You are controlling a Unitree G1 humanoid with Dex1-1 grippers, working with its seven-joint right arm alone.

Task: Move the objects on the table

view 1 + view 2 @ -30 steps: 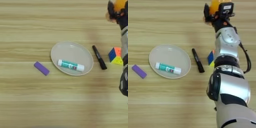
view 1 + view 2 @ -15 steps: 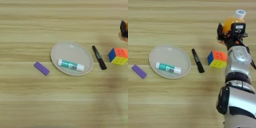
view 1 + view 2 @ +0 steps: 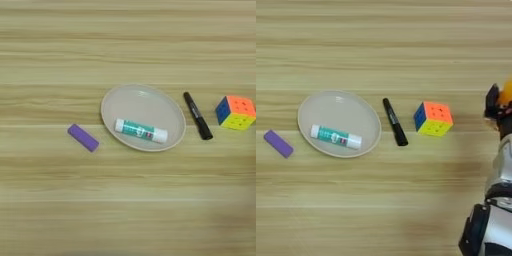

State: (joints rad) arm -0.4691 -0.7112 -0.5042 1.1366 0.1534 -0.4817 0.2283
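Observation:
On the wooden table [image 3: 125, 210], a white-and-teal tube [image 3: 140, 131] lies in a shallow beige plate [image 3: 116, 99]. Just right of the plate lies a black marker pen [image 3: 197, 115], and further right sits the multicoloured puzzle cube [image 3: 235, 112]. Only the right eye view shows my right gripper [image 3: 501, 102], at the right edge to the right of the cube [image 3: 433, 119]. It is shut on the orange drink bottle [image 3: 507, 92], which the picture edge mostly cuts off. The bottle's cap is out of view.
A small purple block [image 3: 83, 137] lies left of the plate. My silver forearm [image 3: 496, 220] fills the bottom right corner of the right eye view.
My right arm has carried the orange bottle from the far right of the table nearer and rightward, to the right edge beside the cube. It has left the left eye view.

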